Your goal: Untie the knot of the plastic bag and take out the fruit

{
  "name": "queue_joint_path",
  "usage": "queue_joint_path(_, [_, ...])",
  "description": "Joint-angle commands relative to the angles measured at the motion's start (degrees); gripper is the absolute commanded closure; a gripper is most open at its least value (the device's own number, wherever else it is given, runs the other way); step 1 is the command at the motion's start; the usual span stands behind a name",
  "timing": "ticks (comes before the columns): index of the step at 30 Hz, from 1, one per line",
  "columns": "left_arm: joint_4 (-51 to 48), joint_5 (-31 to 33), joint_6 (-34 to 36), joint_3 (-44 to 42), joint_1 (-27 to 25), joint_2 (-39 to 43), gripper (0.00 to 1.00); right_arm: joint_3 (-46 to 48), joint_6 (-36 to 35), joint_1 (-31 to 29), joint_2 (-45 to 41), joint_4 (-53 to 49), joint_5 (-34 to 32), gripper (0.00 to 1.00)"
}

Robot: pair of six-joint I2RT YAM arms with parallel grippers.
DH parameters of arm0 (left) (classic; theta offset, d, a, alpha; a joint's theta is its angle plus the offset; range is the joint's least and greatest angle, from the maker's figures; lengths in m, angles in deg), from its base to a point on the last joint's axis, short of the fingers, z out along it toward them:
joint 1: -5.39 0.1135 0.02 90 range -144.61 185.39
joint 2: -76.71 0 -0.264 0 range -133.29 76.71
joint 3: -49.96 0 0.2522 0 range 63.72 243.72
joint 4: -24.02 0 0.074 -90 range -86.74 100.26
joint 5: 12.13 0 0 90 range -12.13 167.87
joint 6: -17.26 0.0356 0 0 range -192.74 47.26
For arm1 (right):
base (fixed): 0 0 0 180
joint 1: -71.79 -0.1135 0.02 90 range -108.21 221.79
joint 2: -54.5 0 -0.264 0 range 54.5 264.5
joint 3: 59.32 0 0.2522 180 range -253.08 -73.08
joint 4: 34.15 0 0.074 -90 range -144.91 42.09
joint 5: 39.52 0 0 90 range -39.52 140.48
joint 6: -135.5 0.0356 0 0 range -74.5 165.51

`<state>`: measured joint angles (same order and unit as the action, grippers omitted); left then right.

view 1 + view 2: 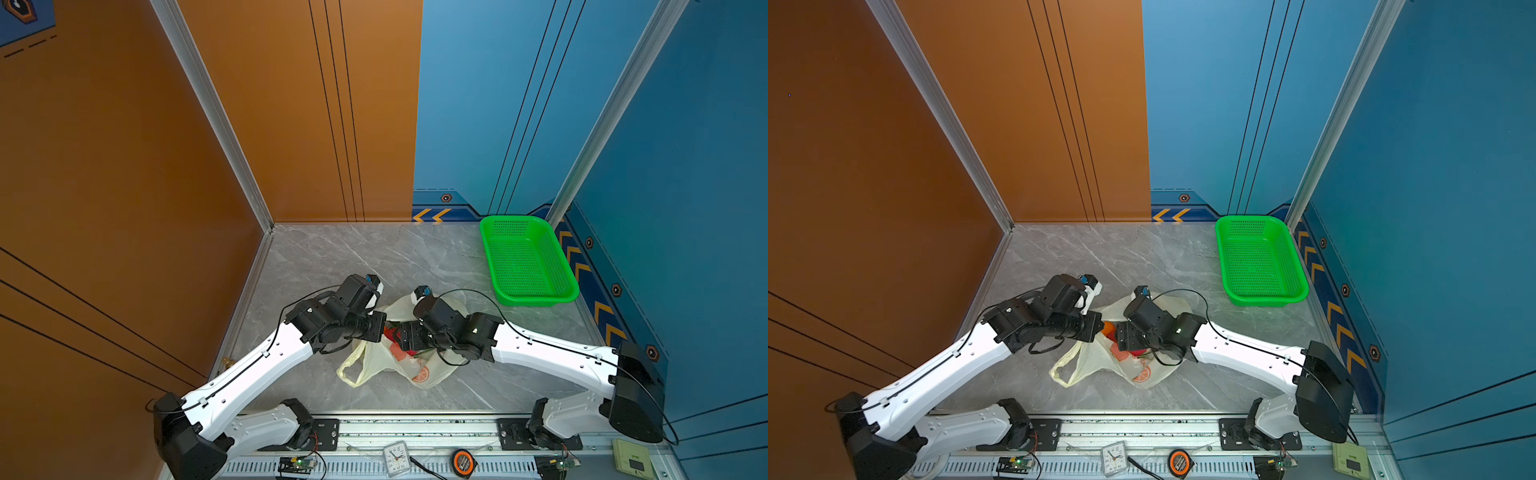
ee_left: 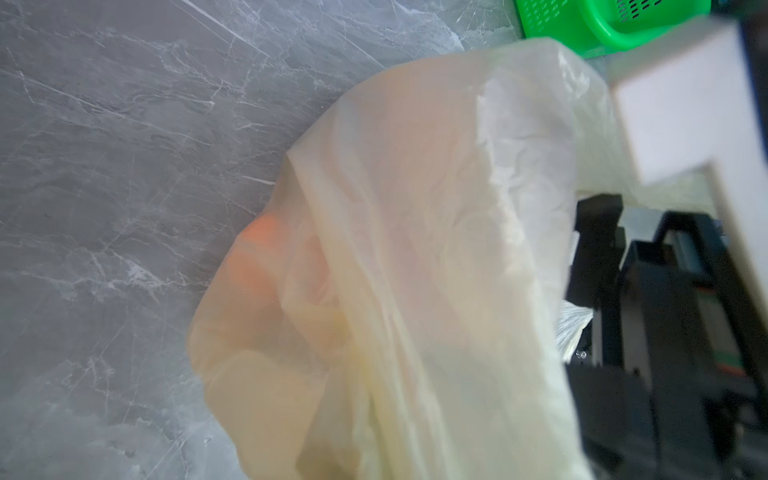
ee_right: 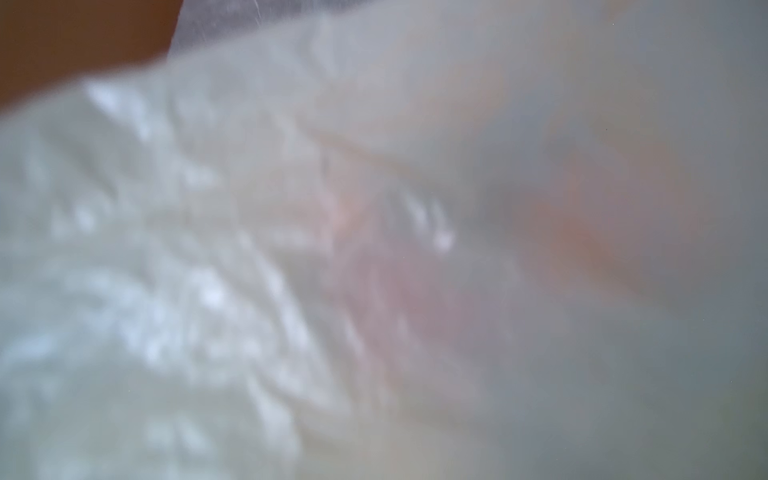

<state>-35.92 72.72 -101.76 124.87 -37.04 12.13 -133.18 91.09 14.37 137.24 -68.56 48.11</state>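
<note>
Green basket sits far right on the marble table; clock and tape measure lie in front.

Both top views are bright, evenly lit and sharp, with soft shadows on the grey desk and the lines on the wall splayed toward the frame edges. The left wrist view blurs the plastic bag. The right wrist view is wholly out of focus: milky haze, white glare specks at left.

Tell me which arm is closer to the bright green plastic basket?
Right. The right arm reaches the cream plastic bag from the side nearest the green basket; the left arm from the opposite side.
</note>
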Motion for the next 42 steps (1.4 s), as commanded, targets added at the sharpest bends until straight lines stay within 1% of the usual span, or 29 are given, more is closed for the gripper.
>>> queue_joint_path(1, [-1.2,1.5,-0.9,-1.4,-1.3,0.9,0.82,-1.4,2.6,2.0,4.7,6.6,-3.6,0.16])
queue_joint_path(2, [-1.2,1.9,-1.3,-1.6,-1.5,0.9,0.75,-1.3,3.0,2.7,5.5,8.2,-4.9,0.16])
queue_joint_path(3, [-0.9,2.4,-1.7,-1.7,-1.6,0.9,0.64,-0.6,3.1,3.2,6.0,11.7,-6.3,0.16])
queue_joint_path(4, [-0.2,2.8,-2.3,-1.7,-1.6,0.9,0.57,-0.5,3.5,3.8,6.5,14.0,-7.0,0.16])
queue_joint_path(6, [1.8,3.3,-4.1,-4.2,-1.7,0.8,0.49,-1.9,3.0,4.6,8.0,15.0,-7.7,0.16])
queue_joint_path(8, [3.4,4.4,-5.7,-4.7,-1.6,0.3,0.48,-2.9,2.5,4.9,8.9,14.5,-7.6,0.16])
queue_joint_path(9, [4.0,5.2,-6.3,-4.8,-1.6,-0.2,0.5,-3.2,2.0,4.7,9.2,14.2,-8.0,0.16])
queue_joint_path(10, [4.2,6.2,-6.7,-4.7,-1.6,-0.8,0.53,-3.2,1.6,4.6,9.3,13.9,-8.5,0.16])
queue_joint_path(11, [4.3,7.0,-7.0,-4.6,-1.6,-1.4,0.58,-2.9,1.3,4.4,9.4,13.7,-9.3,0.16])
queue_joint_path(13, [4.3,7.9,-7.4,-4.0,-1.6,-2.7,0.77,-2.4,0.9,4.7,9.6,13.0,-11.5,0.16])
queue_joint_path(15, [4.0,7.1,-7.5,-2.8,-1.6,-3.6,0.92,-2.3,0.1,5.2,9.6,11.8,-14.9,0.17])
queue_joint_path(17, [2.9,6.5,-7.6,-2.5,-1.8,-4.3,1.0,-2.3,-0.8,6.3,9.6,10.5,-18.6,0.17])
queue_joint_path(18, [2.3,6.6,-7.4,-0.3,-2.1,-4.5,1.0,-2.4,-1.0,7.0,9.4,9.6,-21.1,0.17])
queue_joint_path(20, [1.3,6.7,-6.7,0.8,-2.5,-5.3,1.0,-2.1,-1.4,8.3,8.6,8.6,-25.6,0.17])
queue_joint_path(23, [0.5,7.3,-5.5,2.7,-3.1,-6.8,1.0,-1.1,-1.7,11.6,7.2,7.3,-30.0,0.18])
queue_joint_path(28, [0.6,8.8,-3.7,5.8,-3.8,-10.3,1.0,2.3,-3.2,16.8,4.7,7.0,-32.1,0.17])
queue_joint_path(29, [0.6,9.3,-2.9,6.9,-3.8,-11.3,1.0,3.0,-3.8,18.9,4.1,6.9,-32.4,0.17])
queue_joint_path(31, [0.4,9.6,-1.2,9.4,-3.7,-13.2,1.0,4.0,-4.5,21.2,3.1,6.9,-30.3,0.17])
queue_joint_path(33, [-0.3,8.3,-0.5,11.8,-3.2,-14.6,1.0,3.5,-7.5,22.9,2.7,6.9,-20.8,0.15])
queue_joint_path(34, [-0.6,7.9,-0.4,12.5,-3.2,-14.9,1.0,2.7,-8.6,22.9,2.8,6.0,-17.5,0.15])
queue_joint_path(35, [-1.0,7.3,-0.7,12.9,-3.2,-14.9,1.0,1.2,-10.2,22.4,2.9,3.9,-12.1,0.14])
queue_joint_path(37, [-1.8,6.8,-1.6,12.5,-3.1,-14.2,1.0,-0.6,-11.4,21.0,2.7,-1.1,-5.7,0.12])
queue_joint_path(39, [-2.2,6.6,-2.9,11.2,-3.0,-12.9,1.0,-0.4,-11.0,19.0,1.4,-3.7,-0.8,0.12])
queue_joint_path(42, [-2.3,6.1,-4.8,9.2,-2.3,-10.9,1.0,1.1,-9.5,14.6,-0.2,-4.7,3.1,0.12])
